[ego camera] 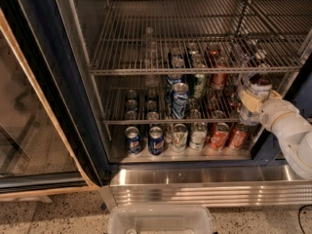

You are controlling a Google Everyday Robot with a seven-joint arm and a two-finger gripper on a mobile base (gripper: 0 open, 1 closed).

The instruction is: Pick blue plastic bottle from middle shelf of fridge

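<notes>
While your white arm (pixel 292 135) reaches in past the right end of the silver wire-grid middle shelf (pixel 117 122) of the dark blue-framed glass-door fridge (pixel 63 96), your claw (pixel 250 102) sits at that end. It is pinching the clear, blue-labelled plastic bottle of dark brown drink (pixel 258 82), which stands upright above the shelf's front rail.

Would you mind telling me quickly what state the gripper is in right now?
Gripper: at the right end of the middle shelf, closed around the blue plastic bottle.
</notes>
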